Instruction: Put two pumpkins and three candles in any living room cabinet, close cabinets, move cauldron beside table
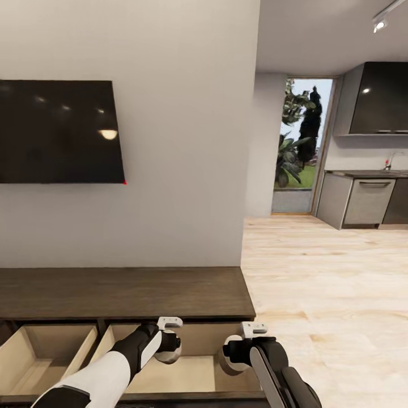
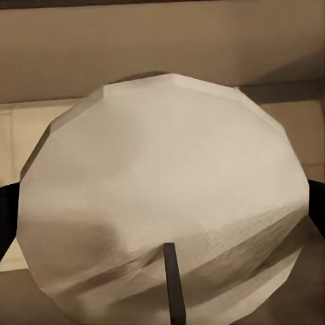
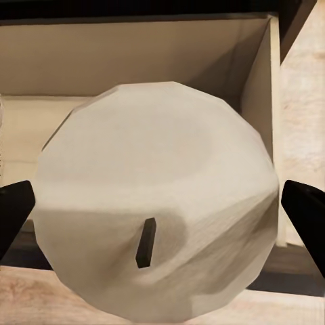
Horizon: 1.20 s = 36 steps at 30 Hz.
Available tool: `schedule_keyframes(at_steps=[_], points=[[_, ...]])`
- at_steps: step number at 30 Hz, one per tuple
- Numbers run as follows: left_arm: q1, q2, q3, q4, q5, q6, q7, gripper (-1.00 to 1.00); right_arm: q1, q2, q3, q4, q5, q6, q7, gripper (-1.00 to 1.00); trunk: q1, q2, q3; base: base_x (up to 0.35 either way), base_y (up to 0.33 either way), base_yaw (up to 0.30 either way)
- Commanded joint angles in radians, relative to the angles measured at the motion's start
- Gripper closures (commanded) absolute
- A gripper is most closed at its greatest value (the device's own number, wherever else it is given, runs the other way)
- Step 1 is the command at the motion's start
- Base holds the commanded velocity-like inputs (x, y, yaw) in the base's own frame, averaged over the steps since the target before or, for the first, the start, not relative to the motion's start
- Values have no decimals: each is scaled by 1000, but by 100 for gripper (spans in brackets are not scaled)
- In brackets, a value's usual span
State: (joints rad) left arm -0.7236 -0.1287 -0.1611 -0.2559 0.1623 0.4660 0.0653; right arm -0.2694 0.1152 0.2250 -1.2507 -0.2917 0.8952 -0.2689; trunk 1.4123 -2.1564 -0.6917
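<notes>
Head view. The robot faces the cabinet (image 1: 124,292), a long dark unit under the wall-mounted TV (image 1: 59,131); two of its drawers stand open, pale inside. The left gripper (image 1: 169,339) holds a pale candle (image 1: 169,355) over the right-hand open drawer (image 1: 187,371), toward its left part. The right gripper (image 1: 249,341) holds a second candle (image 1: 229,360) over the same drawer, near its right wall. Both arms are about equally near the drawer; the drawer floor lies directly beneath each candle, so a release appears to need only a short drop.

Left wrist view. The left candle (image 2: 166,203) sits between the dark fingers (image 2: 7,217) at both edges, its wick (image 2: 172,284) pointing toward the camera. Its long axis thus runs along the gripper's line of sight, toward the pale drawer interior behind it.

Right wrist view. The right candle (image 3: 159,223) is clasped between the fingers (image 3: 13,213), wick (image 3: 145,242) likewise toward the camera. Behind it are the drawer's back wall and right side wall (image 3: 261,115); the candle lies close beside that side wall, partly over the front edge, so a slight advance inward seems prudent.
</notes>
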Motion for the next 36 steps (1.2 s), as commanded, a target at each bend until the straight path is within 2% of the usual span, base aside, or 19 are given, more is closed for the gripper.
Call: schedule_keyframes(at_steps=[1,9,13,19,36], points=[[0,0,-8,-2,9,5,7,100,-1,0,2,-1,-12,2,-10,100,0,-1,-2,7,-54,130],[0,0,-8,-1,9,5,7,100,-1,9,7,2,-12,-5,-11,100,0,-1,-4,2,-16,42],[0,-2,-8,0,9,6,7,100,-17,15,13,74,-7,-98,-20,100,0,-1,-4,0,-5,4],[1,-6,-8,0,9,6,7,100,-40,20,16,140,-6,-171,-22,100,0,-1,-4,0,-67,0],[33,-8,-8,0,11,-9,7,100,-47,28,17,190,-11,-234,-23,100,0,-1,-4,0,-64,0]])
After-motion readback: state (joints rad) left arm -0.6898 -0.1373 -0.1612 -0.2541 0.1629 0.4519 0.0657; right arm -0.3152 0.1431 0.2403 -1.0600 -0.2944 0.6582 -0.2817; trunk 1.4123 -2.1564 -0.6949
